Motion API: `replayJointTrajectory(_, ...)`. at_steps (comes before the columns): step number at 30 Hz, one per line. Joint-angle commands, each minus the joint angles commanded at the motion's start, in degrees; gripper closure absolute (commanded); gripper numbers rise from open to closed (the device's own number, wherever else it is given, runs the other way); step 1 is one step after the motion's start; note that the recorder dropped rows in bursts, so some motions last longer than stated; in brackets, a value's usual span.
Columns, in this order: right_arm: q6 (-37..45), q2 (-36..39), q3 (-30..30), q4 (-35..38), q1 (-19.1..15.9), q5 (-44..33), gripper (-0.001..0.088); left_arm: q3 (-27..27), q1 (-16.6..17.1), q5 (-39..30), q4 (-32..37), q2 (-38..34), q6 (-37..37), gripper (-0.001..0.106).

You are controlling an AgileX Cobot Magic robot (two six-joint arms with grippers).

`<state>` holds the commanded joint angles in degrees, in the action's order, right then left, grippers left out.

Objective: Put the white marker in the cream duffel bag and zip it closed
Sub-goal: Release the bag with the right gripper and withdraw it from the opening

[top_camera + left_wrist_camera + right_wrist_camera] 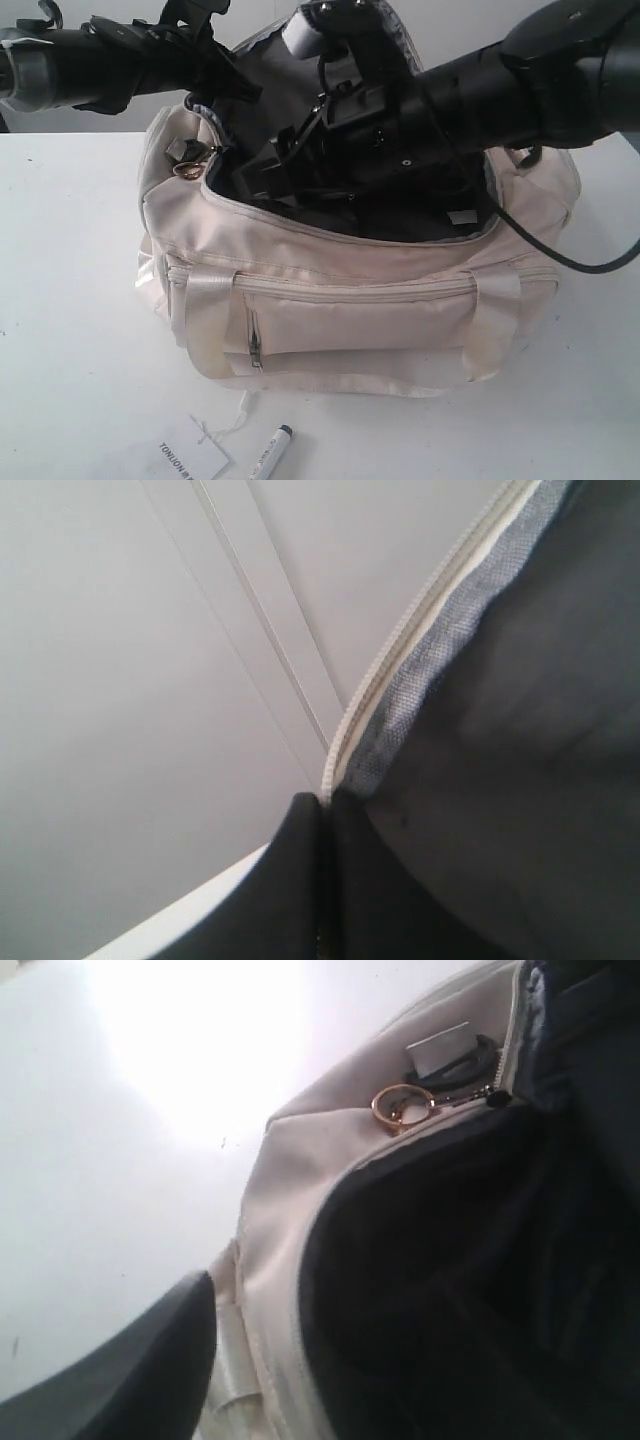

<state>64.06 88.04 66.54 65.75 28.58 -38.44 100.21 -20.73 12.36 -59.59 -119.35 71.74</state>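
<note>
Lying on the bench (80, 350) before the cream duffel bag (350, 322), the white marker (271, 450) slanted toward it — well apart from the right fingers (140, 1370) inside, spread unclear; left fingers (285, 890) pinched the bag's rim.

The left arm (90, 50) reaches in level from the left. The left gripper (325, 805) is pinched tight, fingers meeting on the zipper edge of the cream duffel bag (400, 670). The right arm (520, 80) slopes down from the right. The right gripper (265, 170) sits low with jaws spread, and one dark finger (140, 1370) shows off to the side.
</note>
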Motion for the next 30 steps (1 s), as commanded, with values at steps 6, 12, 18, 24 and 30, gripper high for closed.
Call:
replayJointTrajectory(6, -0.12, -4.11, 0.00, -3.17, 0.00, -2.51, 0.0590, 0.00, 0.00, 0.00, 0.00, 0.00, 0.00, 0.105)
replayJointTrajectory(12, -8.61, -5.96, 0.00, -11.13, 0.00, -2.67, 0.0819, 0.00, 0.00, 0.00, 0.00, 0.00, 0.00, 0.105)
replayJointTrajectory(18, -22.39, -6.25, 0.00, -22.70, -0.12, -2.61, 0.0841, 0.00, 0.00, 0.00, 0.00, 0.00, 0.00, 0.105)
replayJointTrajectory(24, -39.90, -6.92, 0.00, -34.24, -0.12, -2.48, 0.0841, 0.00, 0.00, 0.00, 0.00, 0.00, 0.16, 0.105)
replayJointTrajectory(30, -49.89, -8.31, 0.00, -37.76, -0.12, -2.84, 0.0841, 0.00, 0.00, 0.00, 0.00, 0.00, 0.16, 0.105)
